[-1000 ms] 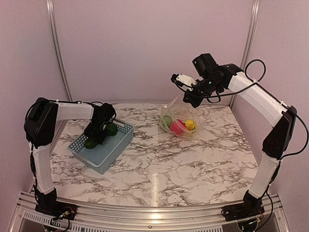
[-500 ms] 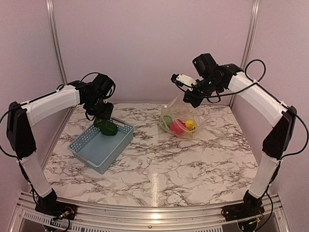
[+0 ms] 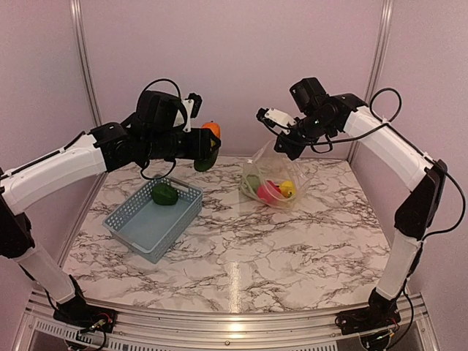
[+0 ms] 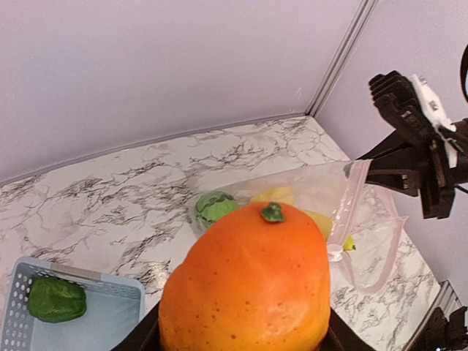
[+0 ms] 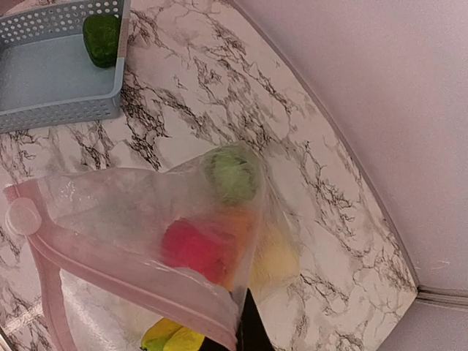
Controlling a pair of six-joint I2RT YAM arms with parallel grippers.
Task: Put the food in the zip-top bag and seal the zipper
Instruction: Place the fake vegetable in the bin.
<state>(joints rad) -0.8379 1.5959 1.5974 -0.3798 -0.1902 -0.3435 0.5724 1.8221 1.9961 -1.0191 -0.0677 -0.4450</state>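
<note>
My left gripper (image 3: 207, 146) hangs above the table between basket and bag, shut on a green-orange piece of food (image 4: 247, 281) that fills the left wrist view. To its right, my right gripper (image 3: 287, 148) is shut on the mouth edge of the clear zip-top bag (image 3: 276, 180) and holds it up. The mouth gapes toward the front of the table. The pinkish zipper (image 5: 110, 272) runs along that edge. Inside lie a red apple (image 5: 189, 245), a green cabbage (image 5: 230, 174), a yellow pear (image 5: 276, 256) and a banana (image 5: 172, 338).
A blue-grey slotted basket (image 3: 139, 228) stands at the left of the marble table with one green piece (image 3: 164, 194) in it. Walls with metal posts close off the back and sides. The right arm's cable loops near the back right corner.
My left arm rose out of the basket with the green-orange piece and swung right toward the bag. One green piece stayed in the basket. The right arm and bag barely moved.
</note>
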